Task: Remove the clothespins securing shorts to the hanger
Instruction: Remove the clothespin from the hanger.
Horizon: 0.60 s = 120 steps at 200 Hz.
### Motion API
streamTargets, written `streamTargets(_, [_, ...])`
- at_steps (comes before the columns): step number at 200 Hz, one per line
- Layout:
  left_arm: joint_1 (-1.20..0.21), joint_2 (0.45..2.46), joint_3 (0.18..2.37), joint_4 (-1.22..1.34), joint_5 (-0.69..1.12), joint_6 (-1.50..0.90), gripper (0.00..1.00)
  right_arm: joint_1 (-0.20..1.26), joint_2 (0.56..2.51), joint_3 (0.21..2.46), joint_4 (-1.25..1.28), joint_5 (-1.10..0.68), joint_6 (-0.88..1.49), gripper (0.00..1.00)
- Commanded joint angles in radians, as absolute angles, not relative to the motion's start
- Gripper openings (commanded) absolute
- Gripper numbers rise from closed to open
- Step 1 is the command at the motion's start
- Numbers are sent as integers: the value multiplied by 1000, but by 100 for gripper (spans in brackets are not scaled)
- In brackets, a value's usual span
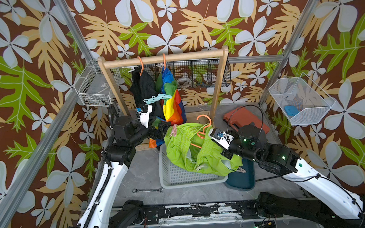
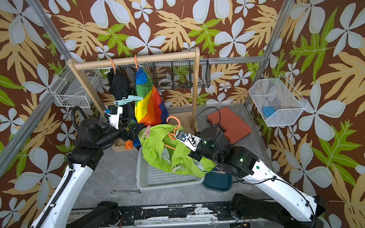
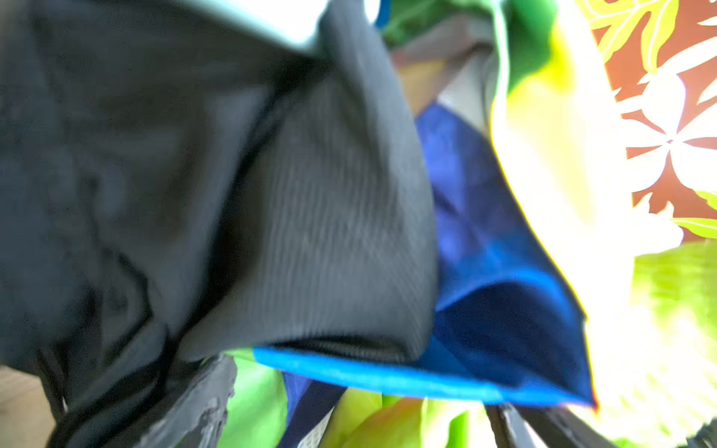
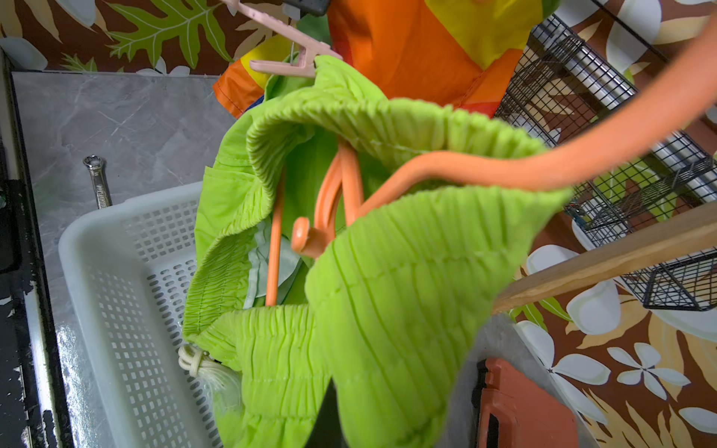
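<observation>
My left hand is released, its black fingers spread wide at the foot of the hanging clothes. In the left wrist view, blurred black ribbed cloth fills the space ahead of them, with a blue panel beside it. Just above this hand a cluster of mint-teal clothespins sits between the soft black shorts and the colour-blocked shorts. I cannot tell what the pins grip. Both pairs hang from the pale wooden rail.

My right hand is clenched on the ribbed waistband of the lime green shorts, its fingers hidden under the cloth. The shorts lie heaped over a white perforated plastic basket on the grey desk. An orange plastic hanger sits inside the waistband, its hook rising just beyond this hand. A pale pink clothespin is clipped to the waistband's far edge, across the shorts from my right hand and near my left. Nearer to me than my right hand, a beige clothespin touches the hem over a dark teal tray.
</observation>
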<state>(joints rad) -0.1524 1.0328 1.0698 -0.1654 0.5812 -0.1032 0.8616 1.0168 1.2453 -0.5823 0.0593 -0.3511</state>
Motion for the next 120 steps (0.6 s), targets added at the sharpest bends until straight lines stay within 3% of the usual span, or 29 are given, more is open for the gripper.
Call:
streamTargets(1, [-148, 1020, 1051, -111, 675, -115, 100, 858, 1005, 1249, -462, 46, -354, 0])
streamTargets(120, [-149, 936, 919, -6, 783, -133, 98, 849, 1036, 1339, -483, -139, -342, 0])
